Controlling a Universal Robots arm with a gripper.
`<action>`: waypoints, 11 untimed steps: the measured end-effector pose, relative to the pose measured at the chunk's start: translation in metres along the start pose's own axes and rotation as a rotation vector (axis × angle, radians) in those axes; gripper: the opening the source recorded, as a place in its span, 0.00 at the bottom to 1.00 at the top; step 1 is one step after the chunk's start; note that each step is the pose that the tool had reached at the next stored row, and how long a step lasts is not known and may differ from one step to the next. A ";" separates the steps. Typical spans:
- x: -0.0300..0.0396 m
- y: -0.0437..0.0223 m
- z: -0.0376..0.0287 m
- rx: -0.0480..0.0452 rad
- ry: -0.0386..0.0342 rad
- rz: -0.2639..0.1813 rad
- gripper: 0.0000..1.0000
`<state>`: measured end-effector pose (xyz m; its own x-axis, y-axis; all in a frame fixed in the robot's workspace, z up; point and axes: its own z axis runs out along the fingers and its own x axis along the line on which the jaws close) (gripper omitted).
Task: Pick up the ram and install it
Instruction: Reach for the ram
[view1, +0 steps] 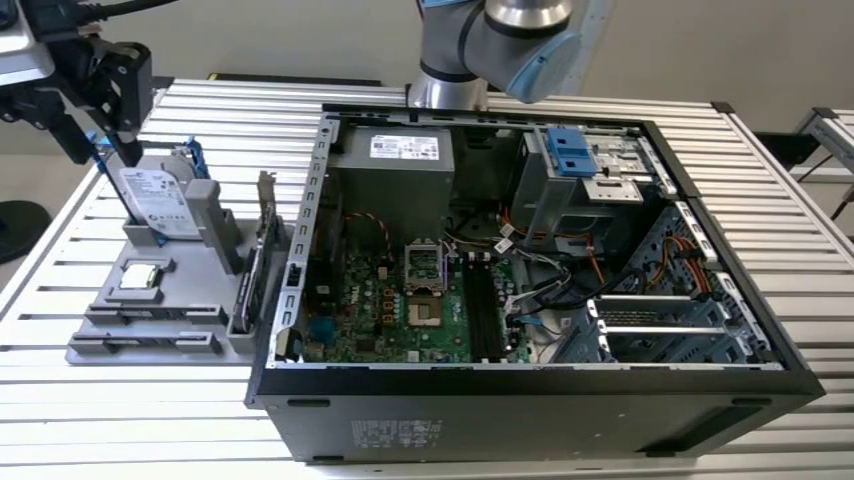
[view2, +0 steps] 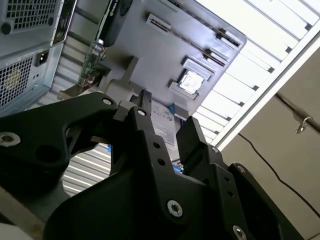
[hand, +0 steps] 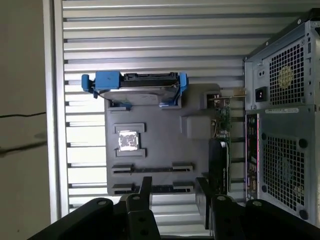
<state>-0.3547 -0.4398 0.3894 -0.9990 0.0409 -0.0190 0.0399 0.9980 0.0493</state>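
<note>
Over the blue-framed hard drive (view1: 158, 200), the gripper (view1: 116, 152) hangs wide and empty, apart from the ram (hand: 165, 189), seemingly the dark strip edge-up in a long slot of the grey tray (hand: 160, 145), so the pick looks unstarted and calls for fingers (hand: 145, 187) straddling that thin board.

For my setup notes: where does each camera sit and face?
Exterior view: off the arm, high, looking down at open black computer case and grey plastic parts tray; arm, pincer show.
First wrist view: above tray, facing straight down; open pincer shows.
Second wrist view: slanting past pincer at tray.
All share the blue-framed silver hard drive.
</note>
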 end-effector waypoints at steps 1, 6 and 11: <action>0.0011 -0.0009 0.0000 -0.0001 0.0002 -0.003 1.00; 0.0083 -0.0041 0.0000 -0.0004 0.0008 -0.015 1.00; 0.0116 -0.0052 0.0001 -0.0007 0.0013 -0.026 1.00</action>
<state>-0.3665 -0.4445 0.3888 -0.9997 0.0145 -0.0190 0.0135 0.9987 0.0495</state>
